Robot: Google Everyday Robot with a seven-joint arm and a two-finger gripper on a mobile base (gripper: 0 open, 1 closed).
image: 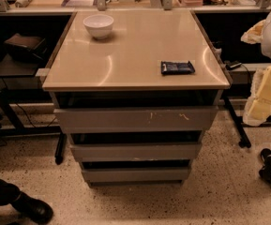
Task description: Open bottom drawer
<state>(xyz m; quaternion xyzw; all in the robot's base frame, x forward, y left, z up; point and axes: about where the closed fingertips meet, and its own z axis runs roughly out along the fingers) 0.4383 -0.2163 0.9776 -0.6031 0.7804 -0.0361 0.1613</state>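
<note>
The hand is sitting partly in frame at the right edge, its grip open; bottom drawer (136, 174) is sitting lowest in the stack under the desk (139, 46), just above the floor (219, 196): plain flat grey front, handleless, narrowest-looking, dark gap showing above it.

Gripper partly in camera view, at the right edge of frame; open; which way it points cannot be told.
</note>
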